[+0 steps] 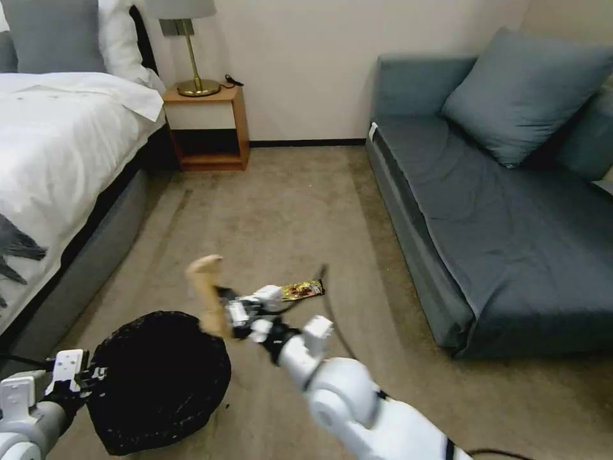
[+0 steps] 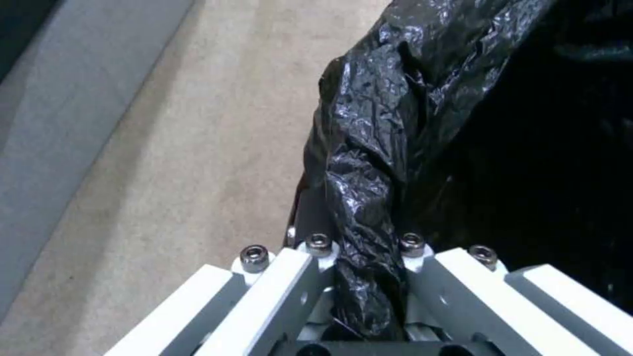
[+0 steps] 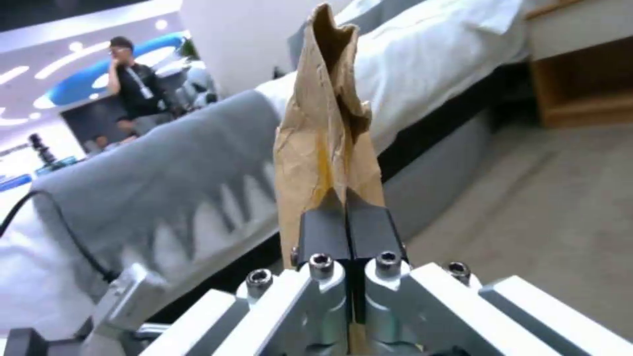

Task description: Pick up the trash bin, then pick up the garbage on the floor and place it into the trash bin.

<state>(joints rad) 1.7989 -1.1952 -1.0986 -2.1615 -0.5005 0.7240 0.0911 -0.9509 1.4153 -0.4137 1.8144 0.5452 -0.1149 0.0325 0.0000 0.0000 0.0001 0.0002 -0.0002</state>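
The trash bin [image 1: 159,380], round and lined with a crinkly black bag, hangs low at the left in the head view. My left gripper [image 1: 96,374] is shut on its rim; the left wrist view shows the black bag [image 2: 369,163] pinched between the jaws. My right gripper [image 1: 223,313] is shut on a piece of the garbage, a brown paper bag [image 1: 207,291], held upright just past the bin's far right rim. In the right wrist view the brown paper bag [image 3: 326,133] stands up from the closed pads [image 3: 323,235]. A gold-brown snack wrapper [image 1: 303,289] lies on the carpet beyond.
A bed [image 1: 57,160] runs along the left, a blue-grey sofa [image 1: 504,211] along the right. A wooden nightstand [image 1: 207,128] with a brass lamp [image 1: 191,57] stands at the far wall. Beige carpet [image 1: 287,198] lies open between bed and sofa.
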